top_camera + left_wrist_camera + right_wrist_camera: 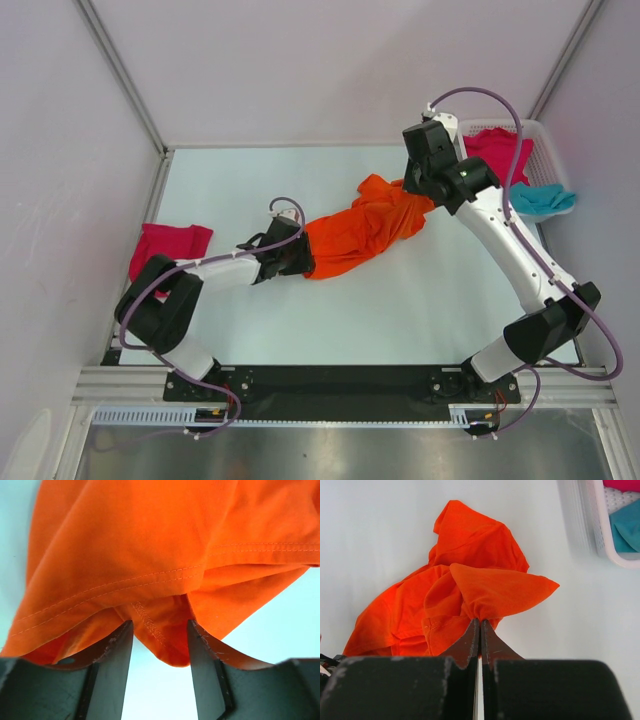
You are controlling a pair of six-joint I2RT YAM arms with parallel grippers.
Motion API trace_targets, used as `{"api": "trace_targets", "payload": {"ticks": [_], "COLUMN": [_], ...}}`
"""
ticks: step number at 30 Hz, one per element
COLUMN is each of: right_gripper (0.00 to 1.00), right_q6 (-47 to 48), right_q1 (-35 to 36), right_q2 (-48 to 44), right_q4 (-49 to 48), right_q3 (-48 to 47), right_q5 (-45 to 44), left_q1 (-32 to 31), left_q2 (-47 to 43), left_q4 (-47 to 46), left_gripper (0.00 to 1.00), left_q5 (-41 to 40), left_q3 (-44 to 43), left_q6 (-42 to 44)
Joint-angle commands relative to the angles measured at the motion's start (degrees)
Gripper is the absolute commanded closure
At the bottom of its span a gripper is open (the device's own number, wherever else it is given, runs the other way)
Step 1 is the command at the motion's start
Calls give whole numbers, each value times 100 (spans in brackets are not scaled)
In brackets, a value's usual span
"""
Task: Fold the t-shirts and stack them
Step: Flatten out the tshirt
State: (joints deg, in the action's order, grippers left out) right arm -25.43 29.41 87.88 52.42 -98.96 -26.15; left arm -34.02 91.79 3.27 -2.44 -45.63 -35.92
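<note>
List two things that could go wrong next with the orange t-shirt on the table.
1. The left gripper stands open around the hem of the orange t-shirt; the hem may slip out, leaving one-sided support.
2. The right gripper pinches only a bunched corner; pulling could drag the shirt crumpled, not flat.

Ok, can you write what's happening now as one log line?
left gripper: open, jaws either side of orange shirt hem | right gripper: shut on orange shirt | fold: not yet done, crumpled

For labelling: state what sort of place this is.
Likely a robot lab cell: white panels enclose the table, a left arm and a right arm are bolted at its near edge, t-shirts sit in a white basket.
</note>
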Motion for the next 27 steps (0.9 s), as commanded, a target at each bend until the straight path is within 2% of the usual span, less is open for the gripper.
{"api": "trace_targets", "payload": {"ticks": [1, 8, 19, 22, 27], "right_gripper": [100, 100, 100, 100, 100], "right_q6": [-6, 29, 47, 29, 3], "right_q1": [-23, -49, -119, -128, -120], "right_q2": [19, -7, 54, 98, 177], "right_q4": [-118, -92, -171, -232, -259], "right_q3": [8, 34, 157, 201, 210], "right_q5": [-109, -188, -154, -110, -65], "left_q1": [-43, -70, -219, -298, -403], "left_q2": [-214, -301, -653, -733, -364], "left_q4": [16, -45, 16, -89, -212], "left_gripper": [47, 48, 56, 56, 57], "left_q5": [-240, -467, -1109, -1058, -890], "left_q3": [-8, 89, 186, 256, 98], "left_q6": [15, -213, -530, -548, -556]}}
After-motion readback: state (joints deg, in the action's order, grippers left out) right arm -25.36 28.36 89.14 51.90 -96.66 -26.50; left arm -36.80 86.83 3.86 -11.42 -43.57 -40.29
